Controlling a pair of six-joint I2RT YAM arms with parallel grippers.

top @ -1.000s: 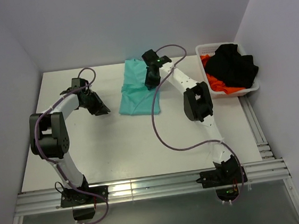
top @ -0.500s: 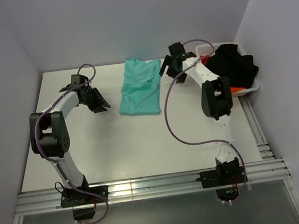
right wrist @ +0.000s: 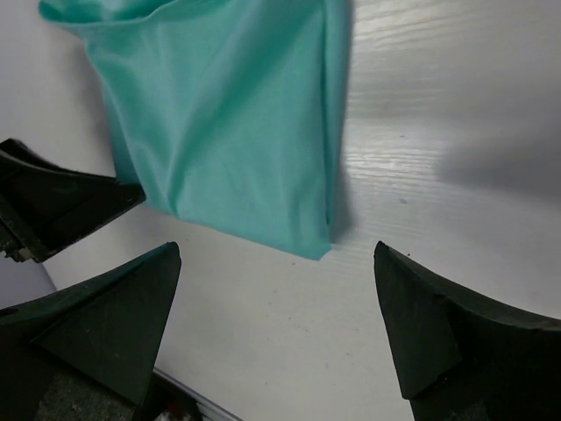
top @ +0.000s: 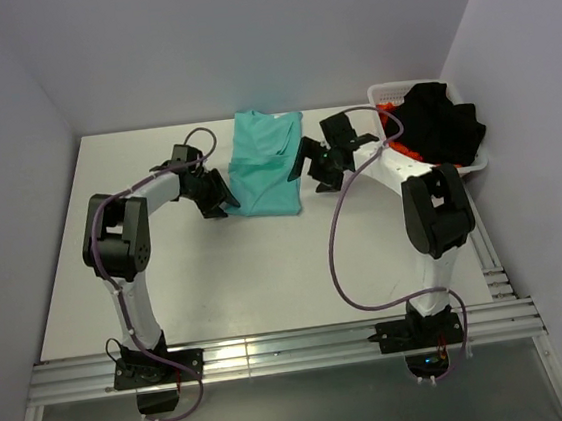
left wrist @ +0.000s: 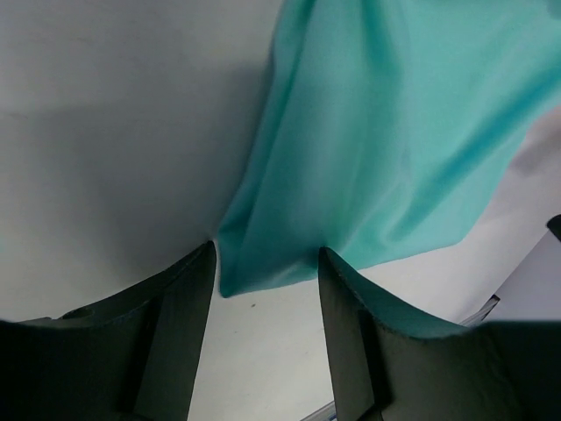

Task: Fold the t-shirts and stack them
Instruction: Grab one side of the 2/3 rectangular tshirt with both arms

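both left hand (top: 222,207) and right hand (top: 307,171) gape beside teal t-shirt (top: 265,172)

Orange-red cloth t-shirt (top: 444,166) mostly buried under black cloth t-shirt (top: 440,123) in white slotted plastic basket (top: 374,91). Teal-green cloth t-shirt (left wrist: 394,132) cut off at top and right edges in left wrist view, top edge in right wrist view.

One basket (top: 381,90); three t-shirts: teal t-shirt (top: 262,172) left of it, black t-shirt (top: 440,121) and orange-red t-shirt (top: 406,158) (half covered) inside.
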